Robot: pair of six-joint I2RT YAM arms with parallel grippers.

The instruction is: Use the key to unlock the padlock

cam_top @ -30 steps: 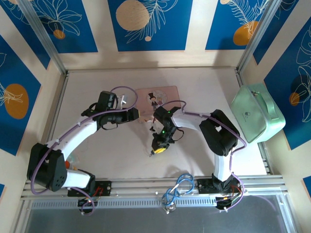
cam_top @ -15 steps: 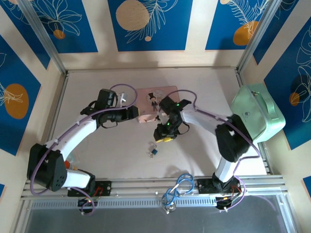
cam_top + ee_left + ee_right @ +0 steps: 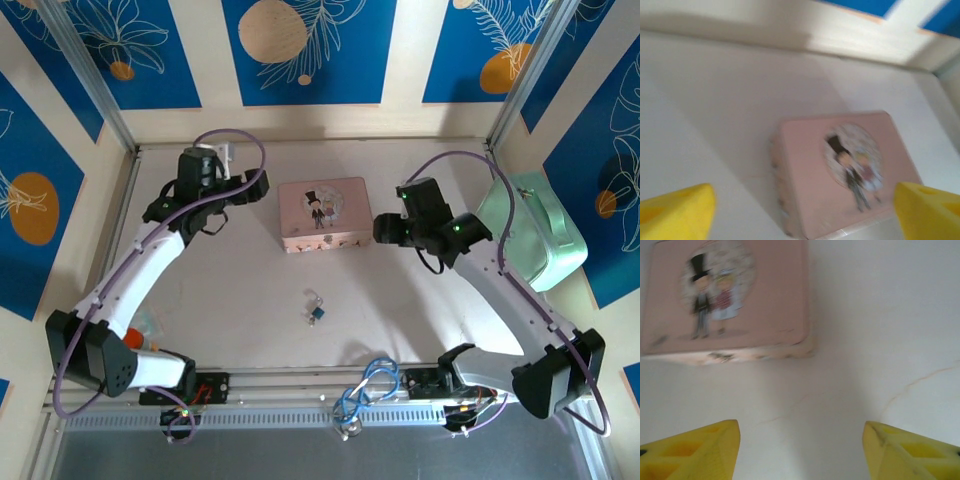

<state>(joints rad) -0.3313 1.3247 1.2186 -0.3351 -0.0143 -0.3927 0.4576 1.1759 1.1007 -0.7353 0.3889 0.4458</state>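
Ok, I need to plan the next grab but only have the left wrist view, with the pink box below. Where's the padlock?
Observer: The padlock lies on the table, on the arm-base side of the pink box and apart from it.
Operator: Is the right arm holding it?
Observer: No. The right gripper is by the box's right end, its fingers open and empty.
Operator: Anything else out there?
Observer: A mint-green case stands at the table's right edge.
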